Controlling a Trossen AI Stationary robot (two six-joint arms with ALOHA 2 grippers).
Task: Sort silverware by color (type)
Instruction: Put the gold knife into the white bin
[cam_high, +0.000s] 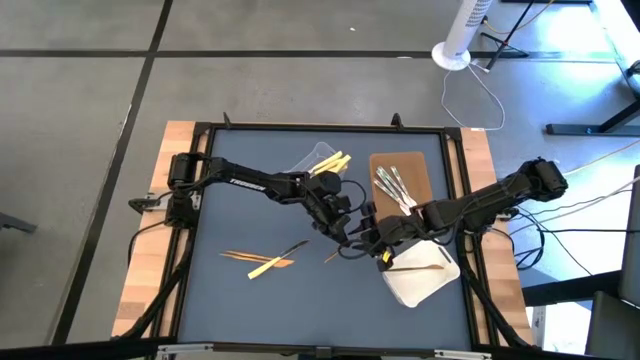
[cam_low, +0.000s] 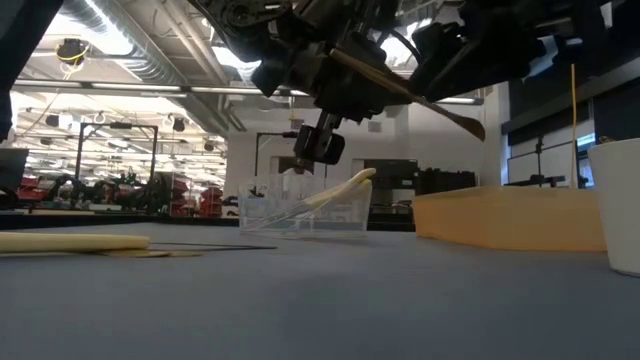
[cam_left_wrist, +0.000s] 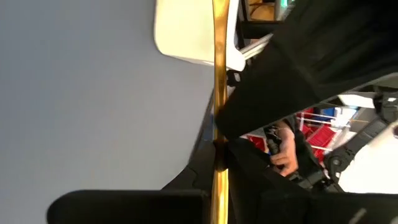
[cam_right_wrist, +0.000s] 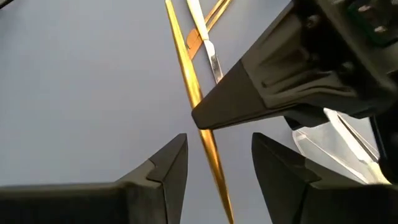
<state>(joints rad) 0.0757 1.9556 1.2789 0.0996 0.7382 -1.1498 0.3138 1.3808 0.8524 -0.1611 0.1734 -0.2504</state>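
An orange-brown utensil hangs in the air over the table's middle, and my left gripper is shut on it. My right gripper is open, with one finger on either side of the same utensil's shaft and neither touching it. A yellow and an orange-brown utensil lie flat on the mat at the near left. Yellow utensils lean in the clear tub. Silver ones lie on the brown tray. One orange-brown utensil lies on the white tray. My left gripper pinches the orange-brown utensil's shaft between its two fingers, which lie across it. The utensil is lifted clear of the table and tilted, its broad end lower, toward the brown tray. Its other end reaches past the fingers.
The tub and the brown tray stand at the far side, and the white tray sits near the right front. The two arms are close together over the middle. A black frame borders the mat. A person's hand shows beyond the table.
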